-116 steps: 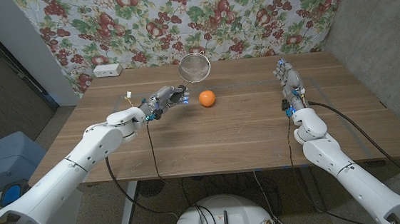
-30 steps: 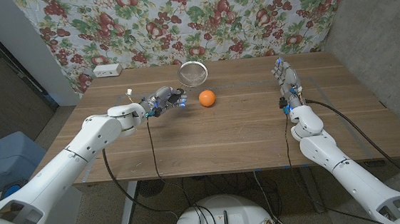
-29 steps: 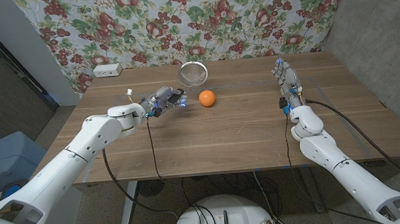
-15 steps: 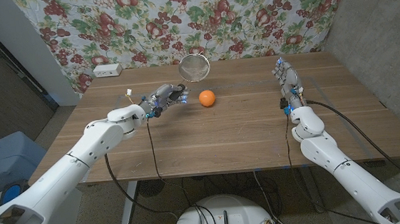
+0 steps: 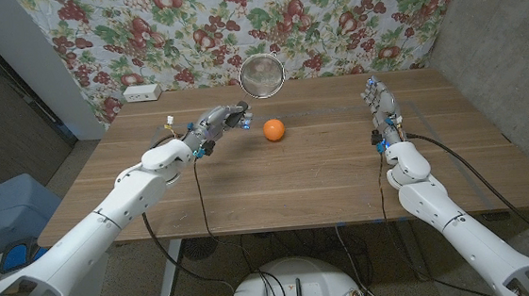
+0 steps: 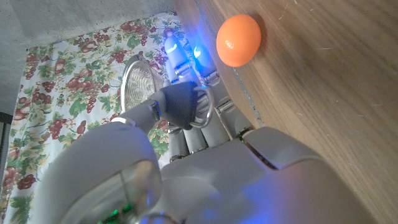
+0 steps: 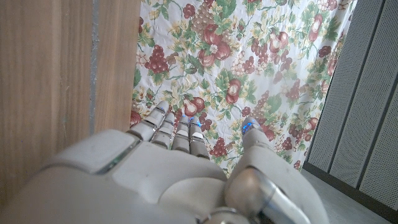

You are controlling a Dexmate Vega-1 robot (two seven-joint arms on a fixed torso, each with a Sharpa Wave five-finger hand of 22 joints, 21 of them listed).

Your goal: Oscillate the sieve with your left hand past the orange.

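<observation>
The sieve [image 5: 262, 75] handle is hidden inside the left hand [image 5: 218, 123]; its mesh is too fine to make out. The right hand [image 7: 186, 180] is cut off by the wrist picture's edge.

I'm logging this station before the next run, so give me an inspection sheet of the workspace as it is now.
Surface: wooden table, bare in the middle.
Job's things: sieve held up off the table beyond the orange, which sits on the wood.
Clutter: white box at the far left corner.
Hands: left hand grips the sieve's handle; right hand holds nothing, fingers straight.
Cables: black cables along both arms.
Surroundings: fruit-print cloth behind the table.
</observation>
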